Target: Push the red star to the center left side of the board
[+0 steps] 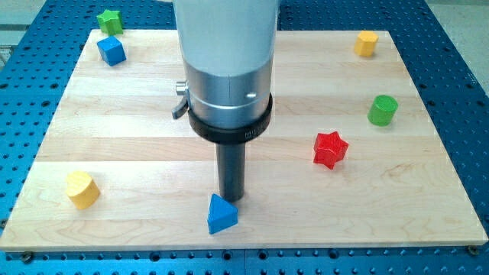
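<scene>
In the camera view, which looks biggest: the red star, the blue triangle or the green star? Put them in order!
1. Red star and blue triangle look about alike; the triangle sits nearer the view's bottom, so unsure.
2. Green star looks smallest.

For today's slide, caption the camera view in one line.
My tip rests just above the blue triangle, left of the red star.

Near the view's top-left corner, a green star (110,21) right at the edge of the wooden board (145,122), a blue cube (111,50) just below it. At top right, a yellow block (366,43); below that, a green cylinder (383,110). At lower left, another yellow block (82,189). Near bottom centre, a blue triangular block (221,215). All around, a blue perforated table (30,84).
</scene>
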Controlling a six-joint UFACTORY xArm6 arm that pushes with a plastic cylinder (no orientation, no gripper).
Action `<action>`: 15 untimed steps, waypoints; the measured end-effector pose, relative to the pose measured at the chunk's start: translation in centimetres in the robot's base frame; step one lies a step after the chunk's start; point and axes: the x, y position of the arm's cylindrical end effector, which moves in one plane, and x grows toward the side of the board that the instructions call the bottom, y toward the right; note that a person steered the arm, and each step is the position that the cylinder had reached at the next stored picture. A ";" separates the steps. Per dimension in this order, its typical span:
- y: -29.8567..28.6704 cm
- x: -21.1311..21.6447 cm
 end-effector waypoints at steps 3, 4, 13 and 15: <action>-6.8 -2.0; -10.6 -2.0; -2.1 -5.3; 7.2 -8.4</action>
